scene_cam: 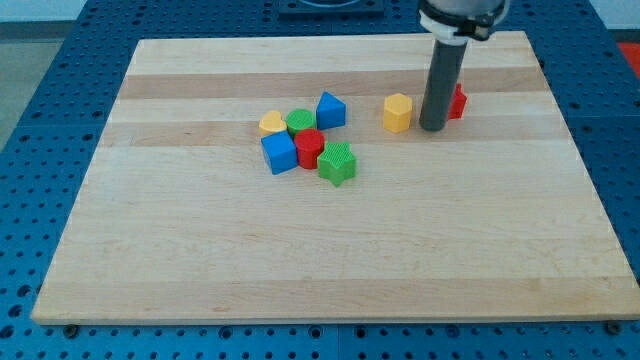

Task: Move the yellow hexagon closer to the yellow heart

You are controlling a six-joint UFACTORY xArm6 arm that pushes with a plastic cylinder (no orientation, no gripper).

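The yellow hexagon (398, 112) stands on the wooden board, right of centre near the view's top. The yellow heart (270, 123) lies to its left, at the left end of a cluster of blocks. My tip (433, 128) rests on the board just right of the yellow hexagon, a small gap between them. The dark rod hides part of a red block (458, 101) behind it.
The cluster beside the heart holds a green round block (300, 121), a blue triangular block (331, 110), a blue cube (279, 152), a red block (309, 148) and a green star (338, 163). The board's (320, 260) right edge lies beyond the red block.
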